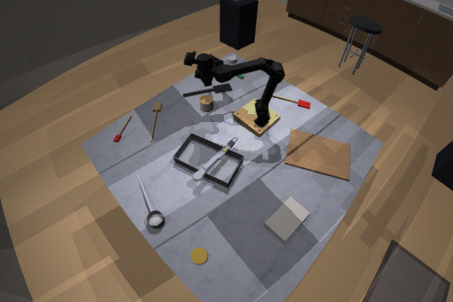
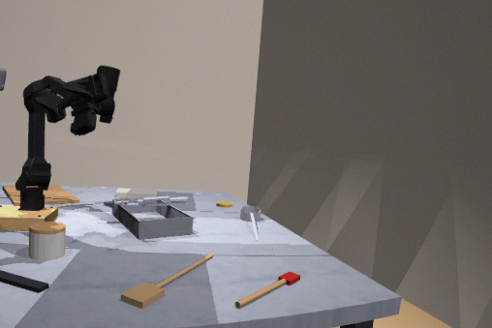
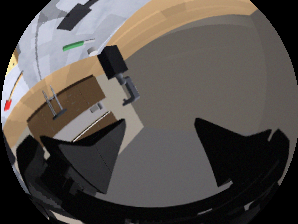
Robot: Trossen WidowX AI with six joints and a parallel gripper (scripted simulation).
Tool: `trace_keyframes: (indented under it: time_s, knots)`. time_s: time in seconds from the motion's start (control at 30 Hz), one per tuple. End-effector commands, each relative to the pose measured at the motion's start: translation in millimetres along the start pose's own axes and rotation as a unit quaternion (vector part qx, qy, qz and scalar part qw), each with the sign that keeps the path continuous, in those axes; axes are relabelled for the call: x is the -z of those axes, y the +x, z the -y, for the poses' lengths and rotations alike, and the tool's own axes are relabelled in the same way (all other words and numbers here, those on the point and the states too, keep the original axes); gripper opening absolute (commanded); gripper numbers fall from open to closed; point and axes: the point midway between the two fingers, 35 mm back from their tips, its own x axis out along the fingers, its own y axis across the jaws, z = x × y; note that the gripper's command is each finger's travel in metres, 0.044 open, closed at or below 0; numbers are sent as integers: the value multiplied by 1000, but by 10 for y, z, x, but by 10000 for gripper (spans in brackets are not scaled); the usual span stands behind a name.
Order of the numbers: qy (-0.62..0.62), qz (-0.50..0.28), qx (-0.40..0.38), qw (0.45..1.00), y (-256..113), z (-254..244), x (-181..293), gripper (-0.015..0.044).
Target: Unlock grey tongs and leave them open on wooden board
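Note:
The grey tongs [image 1: 211,163] [image 2: 165,198] lie slantwise across the dark roasting tin [image 1: 185,165] [image 2: 167,229]. Their arms are close together. A yellow mark and a dark section show near the end closer to the robot base; the rounded pale end juts past the opposite rim. The wooden board [image 1: 318,155] [image 2: 59,193] lies flat, apart from the tin, on the other side of the robot base. My gripper [image 3: 161,122] is open, with nothing between its fingers. It is high above the table, away from the tongs, and faces the walls.
A round tub [image 1: 206,103] [image 2: 46,241] and a black spatula [image 1: 207,91] lie near the arm. A wooden spatula [image 1: 154,122] [image 2: 143,294], a red-ended tool [image 1: 123,128] [image 2: 263,292], a ladle [image 1: 155,219] [image 2: 251,213], a pale block [image 1: 287,219] and a yellow disc [image 1: 199,256] [image 2: 224,204] lie farther around.

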Motion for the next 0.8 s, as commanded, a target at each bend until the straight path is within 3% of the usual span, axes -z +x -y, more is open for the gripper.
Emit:
trace_keyframes:
  time_s: [0.0, 0.13, 0.37, 0.57, 0.77]
  knots:
    - [5, 2, 3, 1000, -4, 14, -12, 374]
    - [79, 37, 42, 995, -66, 193, -180, 269]
    - [290, 195, 89, 933, -388, 606, -772, 260]
    - [440, 343, 22, 829, -786, 773, -1311, 260]
    - [518, 417, -77, 743, -1097, 776, -1651, 260]
